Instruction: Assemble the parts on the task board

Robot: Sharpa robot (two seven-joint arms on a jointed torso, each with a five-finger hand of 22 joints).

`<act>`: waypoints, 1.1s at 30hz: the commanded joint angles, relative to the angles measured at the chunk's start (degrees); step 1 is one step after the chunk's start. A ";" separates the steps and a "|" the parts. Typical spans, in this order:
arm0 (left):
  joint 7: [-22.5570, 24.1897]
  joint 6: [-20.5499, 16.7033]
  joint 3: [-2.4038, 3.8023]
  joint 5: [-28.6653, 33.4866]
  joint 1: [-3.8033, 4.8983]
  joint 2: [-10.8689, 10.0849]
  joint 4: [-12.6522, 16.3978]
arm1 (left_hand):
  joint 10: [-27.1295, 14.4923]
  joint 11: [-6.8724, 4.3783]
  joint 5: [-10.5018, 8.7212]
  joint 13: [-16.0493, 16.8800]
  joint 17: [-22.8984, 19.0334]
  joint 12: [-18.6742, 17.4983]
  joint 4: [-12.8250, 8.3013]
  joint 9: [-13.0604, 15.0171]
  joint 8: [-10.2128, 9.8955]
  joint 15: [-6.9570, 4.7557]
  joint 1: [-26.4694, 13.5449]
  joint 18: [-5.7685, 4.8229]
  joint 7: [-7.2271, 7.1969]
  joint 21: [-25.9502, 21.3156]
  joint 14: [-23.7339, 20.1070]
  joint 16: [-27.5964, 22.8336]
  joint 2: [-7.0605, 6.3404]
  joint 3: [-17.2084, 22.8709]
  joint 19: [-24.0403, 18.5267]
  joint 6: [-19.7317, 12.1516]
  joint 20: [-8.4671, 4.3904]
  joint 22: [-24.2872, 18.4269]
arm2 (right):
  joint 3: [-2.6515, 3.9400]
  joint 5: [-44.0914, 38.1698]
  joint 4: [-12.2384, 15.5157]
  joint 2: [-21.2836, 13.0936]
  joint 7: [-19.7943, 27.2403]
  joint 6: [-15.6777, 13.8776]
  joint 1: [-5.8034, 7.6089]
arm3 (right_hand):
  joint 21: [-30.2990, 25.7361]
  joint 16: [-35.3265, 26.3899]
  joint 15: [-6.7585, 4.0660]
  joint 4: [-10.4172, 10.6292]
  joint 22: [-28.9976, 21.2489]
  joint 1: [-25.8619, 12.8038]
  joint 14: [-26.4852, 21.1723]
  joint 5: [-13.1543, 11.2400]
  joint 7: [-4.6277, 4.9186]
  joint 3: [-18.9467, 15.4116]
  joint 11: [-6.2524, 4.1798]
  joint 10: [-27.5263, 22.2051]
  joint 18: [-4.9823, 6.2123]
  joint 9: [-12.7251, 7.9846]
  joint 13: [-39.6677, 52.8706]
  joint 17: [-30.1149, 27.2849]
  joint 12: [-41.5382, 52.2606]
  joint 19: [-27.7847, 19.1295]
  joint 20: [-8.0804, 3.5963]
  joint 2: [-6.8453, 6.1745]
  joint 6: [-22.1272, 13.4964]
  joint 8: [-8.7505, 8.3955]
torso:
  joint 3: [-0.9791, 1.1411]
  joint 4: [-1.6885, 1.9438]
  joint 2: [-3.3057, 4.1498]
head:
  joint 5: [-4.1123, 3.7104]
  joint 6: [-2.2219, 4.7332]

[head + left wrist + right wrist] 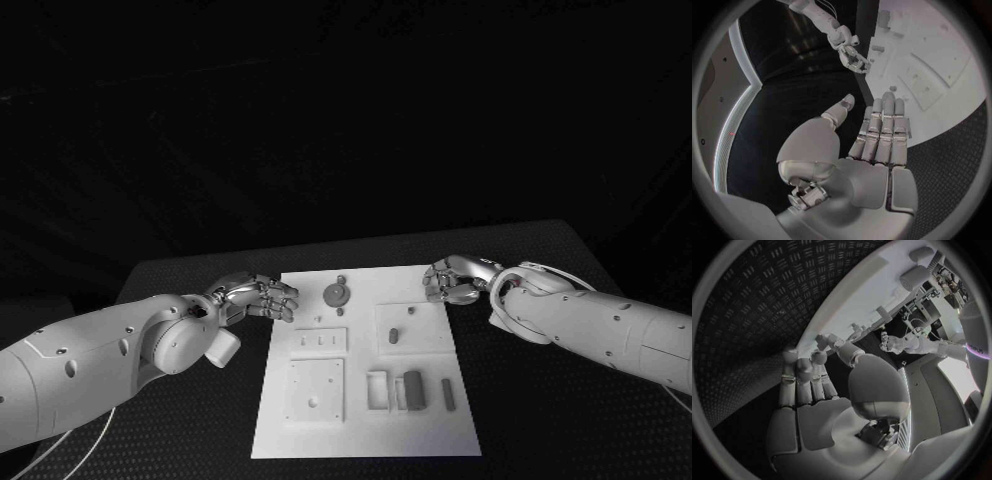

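The white task board (368, 420) lies in the middle of the black table. On it are grey parts: a round piece (336, 293) near the far edge, a small peg (411, 311), and upright bars (414, 390) toward the near right. My left hand (257, 297) hovers at the board's far left edge; its fingers (882, 125) lie straight and together, thumb apart, holding nothing. At the far right edge is my right hand (456, 280). Its fingers (804, 370) bend at the tips, with nothing between them and the thumb. The board (873, 290) lies just beyond those fingertips.
Raised white square plates (317, 388) and a recessed slot block (415, 328) sit on the board. Black ribbed table mat (173, 440) surrounds it on all sides. The right hand (851, 52) shows across the board (942, 60) in the left wrist view.
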 commanded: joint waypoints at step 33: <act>0.30 1.19 0.04 0.14 0.02 -0.12 0.14 | -0.22 0.32 0.26 -0.05 0.15 -0.31 0.14 -0.07 -0.29 0.09 -0.75 0.71 0.03 -0.40 0.12 -0.37 0.04 -0.17 0.23 -0.26 0.00 0.13 | 0.00 -0.07 -2.01 1.23 -0.21 -0.34 -0.82 | 0.52 0.47 -0.66 0.07 0.96 -0.15 0.23 0.33 0.17 0.02 -0.72 -2.69 0.89 0.31 -0.38 0.12 0.45 0.84 -0.31 1.07 7.23 0.40 | -0.01 -0.03 0.02 | 0.17 -0.42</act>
